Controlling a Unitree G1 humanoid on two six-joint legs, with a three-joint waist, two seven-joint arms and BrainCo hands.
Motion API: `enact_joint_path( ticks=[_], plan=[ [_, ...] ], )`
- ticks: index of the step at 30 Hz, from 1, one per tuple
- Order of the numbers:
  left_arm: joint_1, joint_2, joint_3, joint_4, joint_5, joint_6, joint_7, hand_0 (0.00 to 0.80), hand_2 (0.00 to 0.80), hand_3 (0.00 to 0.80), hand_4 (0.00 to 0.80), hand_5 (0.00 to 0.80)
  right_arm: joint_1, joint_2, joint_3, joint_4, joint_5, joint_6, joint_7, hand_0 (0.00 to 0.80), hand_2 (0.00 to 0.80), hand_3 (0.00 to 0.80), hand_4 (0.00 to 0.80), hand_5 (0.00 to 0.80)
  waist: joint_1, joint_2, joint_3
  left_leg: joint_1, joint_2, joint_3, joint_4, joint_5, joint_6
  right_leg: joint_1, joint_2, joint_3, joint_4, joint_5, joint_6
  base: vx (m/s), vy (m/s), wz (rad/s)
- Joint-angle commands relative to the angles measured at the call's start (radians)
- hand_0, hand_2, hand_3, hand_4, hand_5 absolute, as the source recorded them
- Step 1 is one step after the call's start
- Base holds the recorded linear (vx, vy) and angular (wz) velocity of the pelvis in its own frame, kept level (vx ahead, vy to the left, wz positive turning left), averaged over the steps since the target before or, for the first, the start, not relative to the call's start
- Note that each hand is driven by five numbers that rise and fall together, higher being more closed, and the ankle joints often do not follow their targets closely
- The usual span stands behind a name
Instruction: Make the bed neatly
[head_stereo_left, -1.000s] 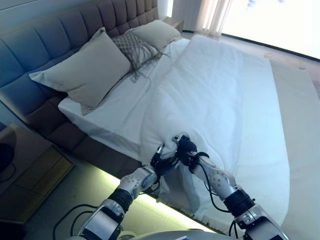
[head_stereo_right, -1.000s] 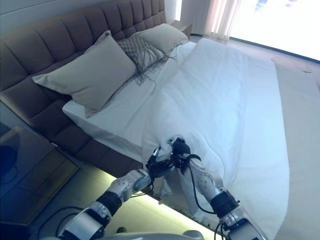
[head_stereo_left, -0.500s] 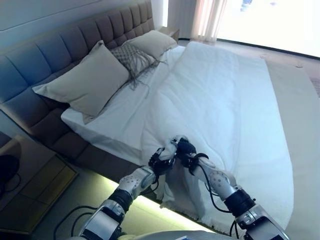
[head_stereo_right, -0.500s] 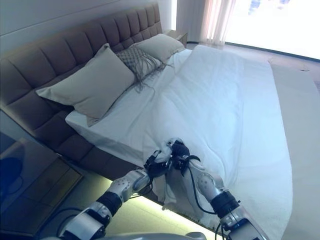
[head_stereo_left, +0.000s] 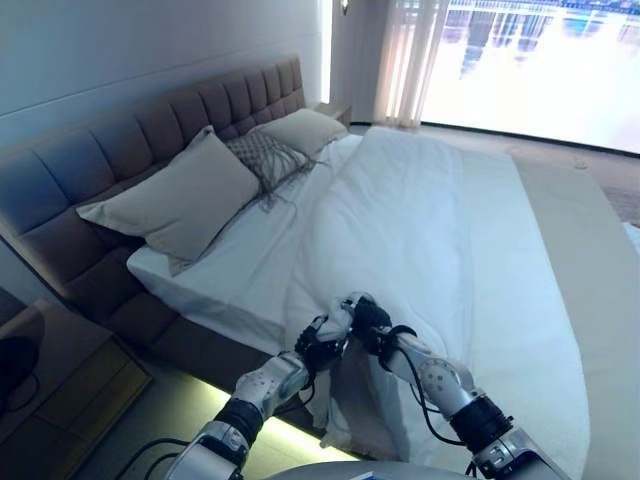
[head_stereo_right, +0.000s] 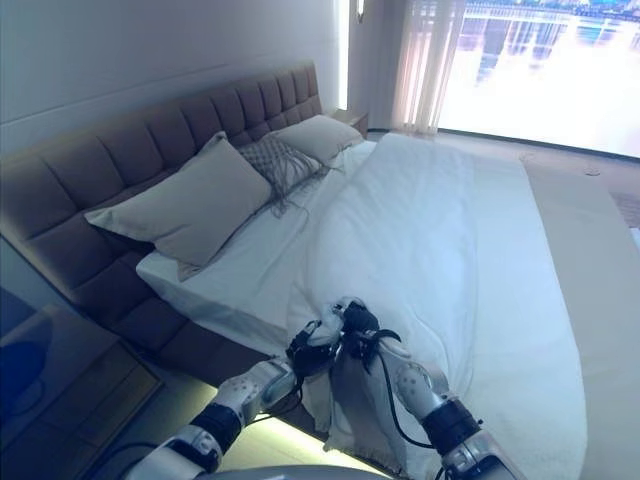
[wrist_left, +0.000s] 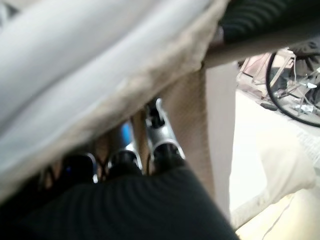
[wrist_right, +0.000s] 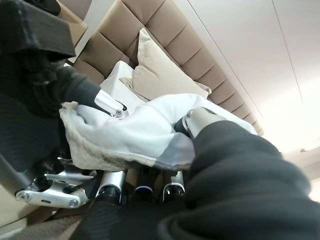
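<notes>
Smooth matt white cloth duvet (head_stereo_left: 420, 230) with a rough beige woven hem; matt fabric pillows (head_stereo_left: 175, 195); padded, tufted headboard (head_stereo_left: 120, 135) at upper left

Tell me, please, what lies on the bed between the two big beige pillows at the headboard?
A smaller patterned grey cushion with loose fringe lies between the near beige pillow and the far beige pillow, as the left eye view shows.
</notes>
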Motion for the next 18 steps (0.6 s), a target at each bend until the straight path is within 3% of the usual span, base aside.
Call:
enact_joint_path(
  ticks=[1, 18],
  plan=[
    [-0.062, 0.010, 0.028, 0.066, 0.055, -0.015, -0.035, 0.800, 0.800, 0.800, 0.800, 0.800, 0.040, 0.017, -0.011, -0.173, 0.060, 0.015, 0.093, 0.000, 0.000, 0.000, 0.000, 0.000, 0.021, 0.021, -0.066, 0.003, 0.044, 0.002, 0.014, 0.017, 0.040, -0.048, -0.089, -0.035, 0.000, 0.119, 0.034, 0.043, 0.002, -0.01],
    [0.020, 0.056, 0.115, 0.030, 0.134, -0.052, -0.031, 0.800, 0.800, 0.800, 0.800, 0.800, 0.278, -0.027, -0.073, -0.230, 0.133, 0.061, 0.184, 0.000, 0.000, 0.000, 0.000, 0.000, -0.026, 0.042, -0.063, 0.011, 0.059, 0.006, 0.022, 0.011, 0.040, -0.057, -0.086, -0.019, 0.056, 0.064, 0.026, 0.001, -0.001, -0.02]
  ],
)
